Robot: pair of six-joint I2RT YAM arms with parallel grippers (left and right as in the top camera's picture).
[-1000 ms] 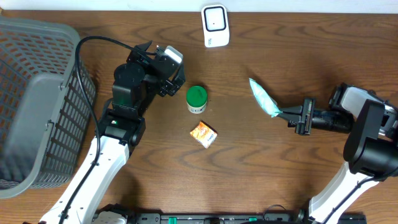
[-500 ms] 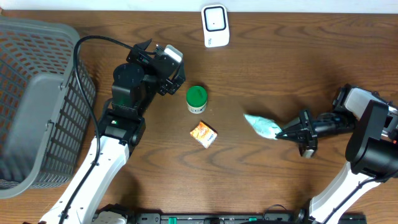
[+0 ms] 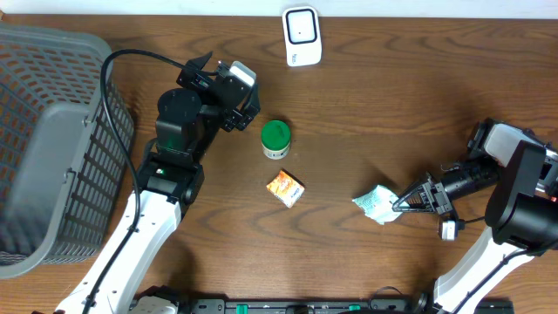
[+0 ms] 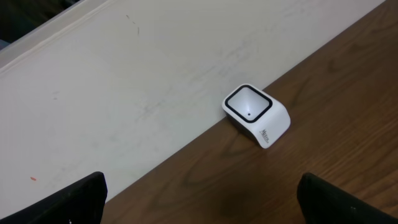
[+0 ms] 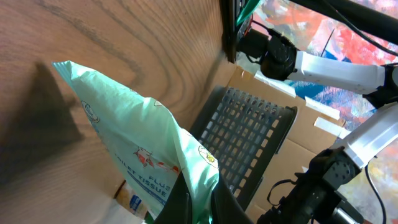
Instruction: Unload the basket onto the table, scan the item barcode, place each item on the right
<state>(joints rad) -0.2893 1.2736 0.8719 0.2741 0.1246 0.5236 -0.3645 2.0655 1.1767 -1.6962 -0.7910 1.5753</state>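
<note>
The white barcode scanner stands at the table's far edge, and the left wrist view shows the scanner against the pale wall. A pale green tissue packet hangs low over the table at the right. My right gripper is shut on the packet's edge. In the right wrist view the packet fans out from the pinching fingers. My left gripper is open and empty to the left of the scanner; its dark fingertips frame bare wood.
A green-lidded jar and a small orange box sit in the middle of the table. A large grey basket fills the left side. The left arm's black cable loops above the basket.
My right gripper has carried the tissue packet toward the table's front edge, turning so the packet points left. The left arm has not moved.
</note>
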